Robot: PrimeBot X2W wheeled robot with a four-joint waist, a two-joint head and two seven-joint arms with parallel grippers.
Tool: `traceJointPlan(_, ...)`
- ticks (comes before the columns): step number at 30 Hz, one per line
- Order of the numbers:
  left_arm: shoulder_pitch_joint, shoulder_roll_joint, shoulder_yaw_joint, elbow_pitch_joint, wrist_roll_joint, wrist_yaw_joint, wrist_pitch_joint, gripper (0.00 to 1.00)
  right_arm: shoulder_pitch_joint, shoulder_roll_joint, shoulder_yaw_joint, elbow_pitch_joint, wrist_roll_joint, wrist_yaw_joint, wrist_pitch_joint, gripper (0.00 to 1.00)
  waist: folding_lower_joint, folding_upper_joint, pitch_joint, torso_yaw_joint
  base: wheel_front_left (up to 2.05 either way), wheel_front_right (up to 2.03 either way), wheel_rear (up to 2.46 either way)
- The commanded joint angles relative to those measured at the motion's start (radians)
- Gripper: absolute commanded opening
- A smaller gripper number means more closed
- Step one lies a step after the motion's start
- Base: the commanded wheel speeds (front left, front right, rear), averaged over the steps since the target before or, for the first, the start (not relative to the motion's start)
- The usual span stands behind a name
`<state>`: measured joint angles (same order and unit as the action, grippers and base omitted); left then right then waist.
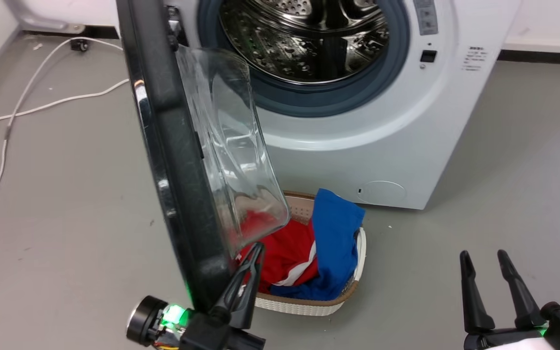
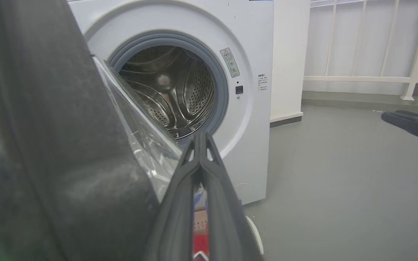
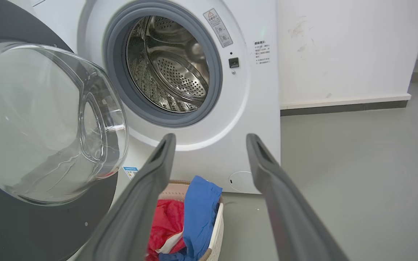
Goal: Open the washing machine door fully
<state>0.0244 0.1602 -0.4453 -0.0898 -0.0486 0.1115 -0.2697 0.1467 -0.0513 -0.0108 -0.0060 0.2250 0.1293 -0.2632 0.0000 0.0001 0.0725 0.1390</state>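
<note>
The washing machine door [image 1: 173,146] stands swung out from the white washer [image 1: 358,146], edge-on to the head view, its clear glass bowl [image 1: 226,146] facing right. My left gripper [image 1: 258,250] is shut, fingers together, right beside the door's lower inner rim under the bowl; I cannot tell whether it touches. In the left wrist view the dark door [image 2: 49,145] covers the left side and the left gripper [image 2: 200,139] points at the drum. My right gripper [image 1: 482,255] hangs open over the floor, well right of the door. The right wrist view has the right gripper [image 3: 210,139] and the door [image 3: 31,224].
A woven basket [image 1: 309,304] with red cloth [image 1: 285,257] and blue cloth [image 1: 333,233] sits on the floor below the steel drum opening [image 1: 304,34], just right of the door. A white cable [image 1: 42,104] trails across the grey floor at left. A wall stands right of the washer.
</note>
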Motion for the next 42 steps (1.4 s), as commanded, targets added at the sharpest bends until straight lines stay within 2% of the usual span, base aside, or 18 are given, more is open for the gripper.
traceJointPlan(1,-0.012,0.013,0.048,0.019,-0.011,0.023,0.01,0.0,0.006,0.002,0.002,0.0,0.006,0.002,-0.002,1.0,0.0,-0.0001,0.0,0.006,0.0,0.0,0.0)
traceJointPlan(6,0.027,0.031,0.116,0.007,-0.023,0.056,0.012,0.0,0.013,0.002,-0.003,0.002,0.008,0.001,-0.002,1.0,0.0,-0.0001,-0.004,0.027,0.0,0.0,0.0)
traceJointPlan(19,0.089,0.048,0.242,-0.027,-0.034,0.084,0.006,0.0,0.012,0.002,-0.012,0.005,0.004,0.001,-0.002,1.0,0.0,-0.0001,0.005,0.085,0.0,0.0,0.0)
traceJointPlan(34,0.096,0.08,0.427,0.001,-0.051,0.089,0.007,0.0,-0.005,0.002,-0.012,0.0,-0.003,0.001,-0.002,1.0,0.0,-0.0001,0.024,0.098,0.0,0.0,0.0)
traceJointPlan(42,0.048,0.105,0.536,0.046,-0.08,0.072,0.006,0.0,-0.022,0.002,-0.015,-0.005,-0.013,0.001,-0.002,1.0,0.0,-0.0001,0.052,0.091,0.0,0.0,0.0)
